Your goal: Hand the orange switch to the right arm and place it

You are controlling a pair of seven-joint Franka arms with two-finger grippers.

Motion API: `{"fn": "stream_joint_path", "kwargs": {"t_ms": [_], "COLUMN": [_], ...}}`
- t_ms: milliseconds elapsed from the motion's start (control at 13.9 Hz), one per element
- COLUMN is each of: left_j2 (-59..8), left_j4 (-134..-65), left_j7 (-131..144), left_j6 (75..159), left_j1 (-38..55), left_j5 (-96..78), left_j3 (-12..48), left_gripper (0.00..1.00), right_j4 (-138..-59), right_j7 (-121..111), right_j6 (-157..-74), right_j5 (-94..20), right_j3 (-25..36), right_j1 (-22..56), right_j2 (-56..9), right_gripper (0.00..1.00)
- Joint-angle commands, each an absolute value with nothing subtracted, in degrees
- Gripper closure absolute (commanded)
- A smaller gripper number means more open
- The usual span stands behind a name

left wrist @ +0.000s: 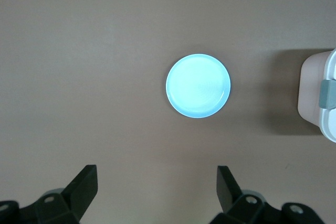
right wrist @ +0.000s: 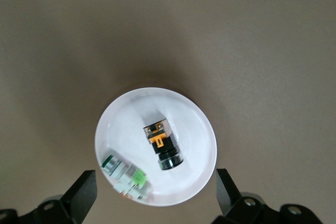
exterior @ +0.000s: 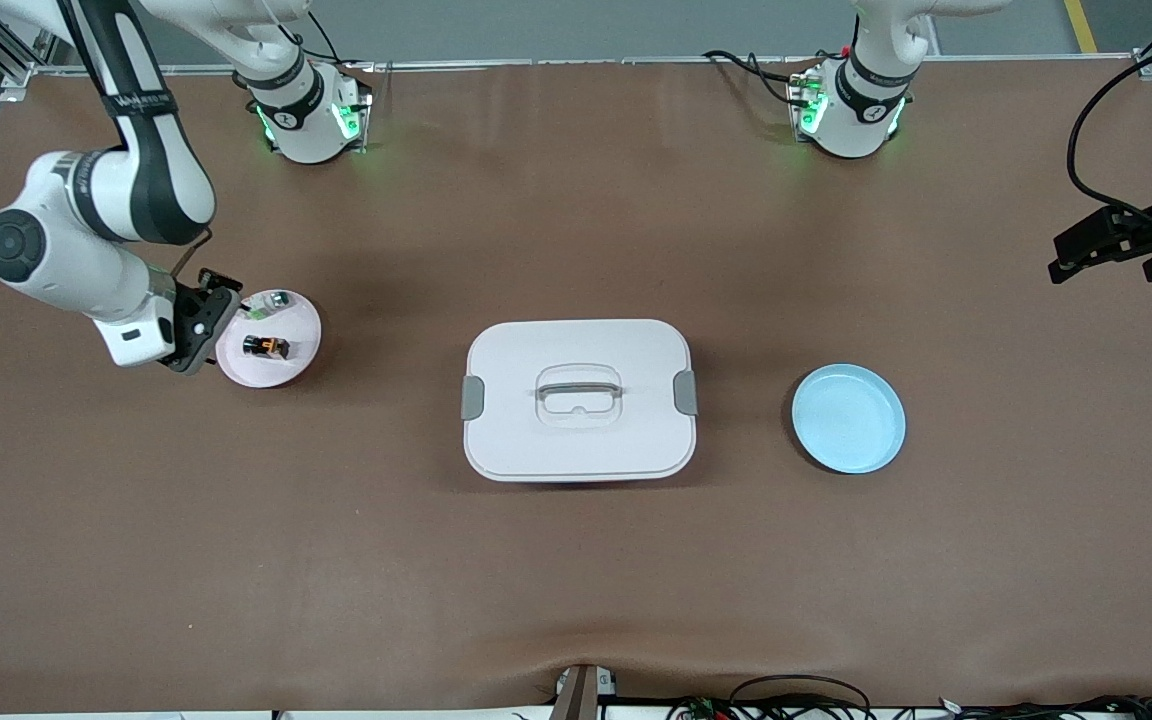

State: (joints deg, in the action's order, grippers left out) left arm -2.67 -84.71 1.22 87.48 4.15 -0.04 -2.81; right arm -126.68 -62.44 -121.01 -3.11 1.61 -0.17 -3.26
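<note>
The orange switch (right wrist: 163, 146) lay in the pink dish (exterior: 301, 345), right end effector (exterior: 198, 325) spread, empty, drawing back; left end effector (exterior: 1106, 240) waited open.

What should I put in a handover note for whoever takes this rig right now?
Right gripper: open, empty, over the edge of the pink plate at the right arm's end of the table.
Left gripper: open, empty, waiting high above the table by the blue plate.
Orange switch: lying on the pink plate beside a whitish-green part.
White lidded box: mid-table, closed.
Done: switch transferred and placed on the pink plate.
Left: only to draw the right arm back.
</note>
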Motion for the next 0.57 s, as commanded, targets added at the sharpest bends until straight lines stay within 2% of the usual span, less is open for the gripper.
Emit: {"fn": "stream_joint_path", "kwargs": {"t_ms": [0, 503], "left_j2": [-2.6, -2.6], "left_j4": [-83.9, -83.6], "left_j7": [1.1, 1.3], "left_j6": [87.5, 88.1], "left_j1": [4.3, 4.4], "left_j5": [-0.9, -0.8], "left_j3": [-2.9, -3.0], "left_gripper": [0.00, 0.00], "right_j4": [-117.6, -107.8], "right_j7": [-56.1, -38.1], "right_j6": [-109.3, -101.8], "right_j5": [0.0, 0.5], "right_j3": [1.5, 1.4], "right_j1": [-0.5, -0.5], "right_j2": [-2.5, -3.1], "right_gripper": [0.00, 0.00]}}
